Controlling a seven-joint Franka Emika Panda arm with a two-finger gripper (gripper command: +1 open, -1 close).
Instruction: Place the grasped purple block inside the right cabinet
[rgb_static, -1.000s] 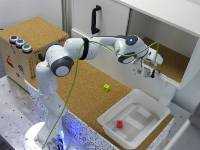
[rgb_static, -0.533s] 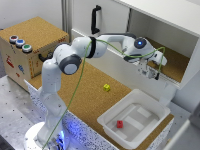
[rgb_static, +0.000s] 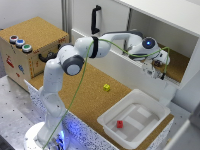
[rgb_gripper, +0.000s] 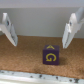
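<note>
Block: purple block (rgb_gripper: 51, 54), letter G on its face, seen resting on the cork floor of the right cabinet (rgb_static: 176, 64).
Fingers: fingers (rgb_gripper: 39, 31) spread wide, nothing held, block clear of them.
Risk: block may be clipped and shifted during withdrawal.

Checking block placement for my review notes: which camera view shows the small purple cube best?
The wrist view: the small purple cube with a yellow letter sits on the cork-brown floor, clear of the open gripper. In the exterior view, the gripper hides it inside the white-walled right cabinet.
</note>
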